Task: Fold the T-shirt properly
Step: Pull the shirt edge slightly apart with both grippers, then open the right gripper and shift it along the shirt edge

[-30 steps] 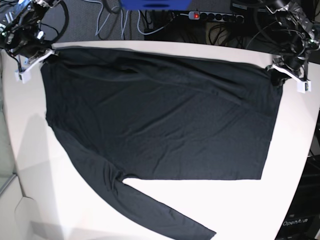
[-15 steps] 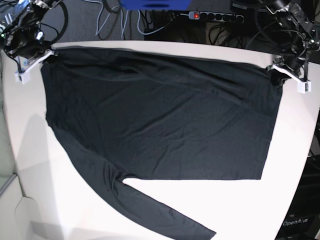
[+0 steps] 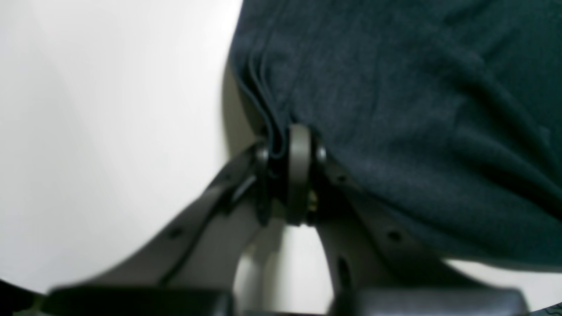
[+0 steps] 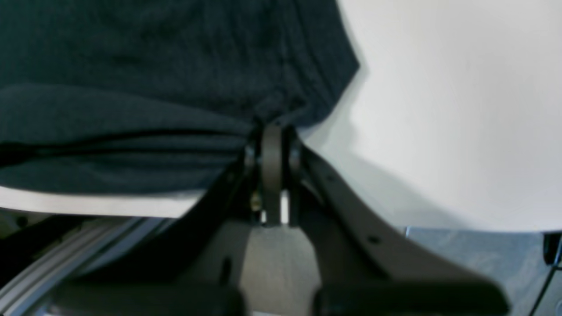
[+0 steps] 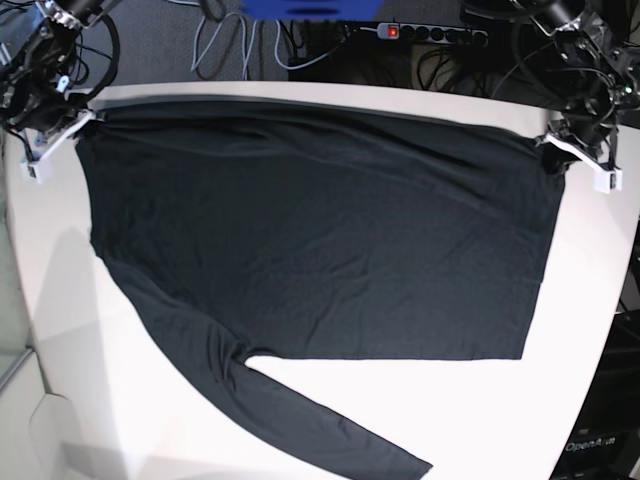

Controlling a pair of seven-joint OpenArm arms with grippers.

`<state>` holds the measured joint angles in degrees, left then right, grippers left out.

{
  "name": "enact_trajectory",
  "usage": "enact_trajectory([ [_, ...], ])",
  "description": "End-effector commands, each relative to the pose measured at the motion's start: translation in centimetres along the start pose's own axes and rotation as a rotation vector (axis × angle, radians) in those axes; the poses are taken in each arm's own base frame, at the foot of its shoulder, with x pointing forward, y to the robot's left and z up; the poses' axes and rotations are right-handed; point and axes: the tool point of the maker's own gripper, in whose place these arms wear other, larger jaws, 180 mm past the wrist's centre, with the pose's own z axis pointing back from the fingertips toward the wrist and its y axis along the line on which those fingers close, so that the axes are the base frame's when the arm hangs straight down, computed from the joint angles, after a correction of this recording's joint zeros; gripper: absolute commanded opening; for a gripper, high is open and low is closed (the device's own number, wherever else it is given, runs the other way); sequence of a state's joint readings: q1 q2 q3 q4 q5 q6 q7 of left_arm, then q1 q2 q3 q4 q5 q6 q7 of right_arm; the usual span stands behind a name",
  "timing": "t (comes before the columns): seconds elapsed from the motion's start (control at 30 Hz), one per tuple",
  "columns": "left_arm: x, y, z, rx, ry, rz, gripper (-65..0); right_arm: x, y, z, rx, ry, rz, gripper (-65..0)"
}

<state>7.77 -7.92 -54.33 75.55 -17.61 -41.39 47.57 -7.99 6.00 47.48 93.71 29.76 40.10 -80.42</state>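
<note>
in the left wrist view the left gripper (image 3: 285, 151) has its dark fingers (image 3: 300, 171) drawn narrow, pinching a bunched edge of the large plain black t-shirt of thin soft fabric (image 3: 395, 109). the cloth spreads away from the fingertips up and to the right, with soft folds running into the pinch. on the other side of the fingers lies the bare white table top (image 3: 109, 131).

in the right wrist view the right gripper (image 4: 272, 136) is clamped tight on a gathered corner of the t-shirt (image 4: 153, 66). the fabric stretches from the fingers (image 4: 272, 175) to the left and upward, a thick fold hanging just beside them over the table. to the right of the fingers the white table (image 4: 461, 109) is bare.

in the base view the t-shirt (image 5: 320, 230) lies spread flat across the white table (image 5: 480, 410), its far edge pulled taut between the two grippers. the right gripper (image 5: 55, 140) holds the far corner on this view's left, the left gripper (image 5: 580, 155) the far corner on its right. one long sleeve (image 5: 330, 425) trails away from the shirt's lower left toward the near table edge.
</note>
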Motion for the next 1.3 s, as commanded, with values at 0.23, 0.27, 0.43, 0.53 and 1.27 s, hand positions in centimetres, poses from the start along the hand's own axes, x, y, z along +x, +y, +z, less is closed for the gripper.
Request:
enact_trajectory([
  [0.23, -0.7, 0.6, -0.6, 0.044, 0.087, -0.015, -65.0, 3.7, 1.7, -0.1, 0.033, -0.068, 0.067, -64.8],
  [0.27, -0.3, 0.4, -0.8, 0.039, 0.079, -0.015, -65.0, 4.0, 1.9, -0.1, 0.036, -0.074, 0.072, -64.8],
  [0.43, 1.7, -0.3, -1.4, 0.025, 0.04, -0.018, -65.0, 5.6, 2.1, 0.0, 0.04, -0.109, 0.08, -64.8],
  [0.53, 2.2, -0.6, -1.6, 0.02, 0.049, -0.016, -65.0, 6.2, 2.2, 0.1, 0.041, -0.123, 0.082, -64.8],
  [1.27, 7.9, -2.3, -0.9, 0.024, -0.023, -0.125, -65.0, 12.8, 4.5, 1.0, 0.066, -0.287, 0.227, -64.8],
])
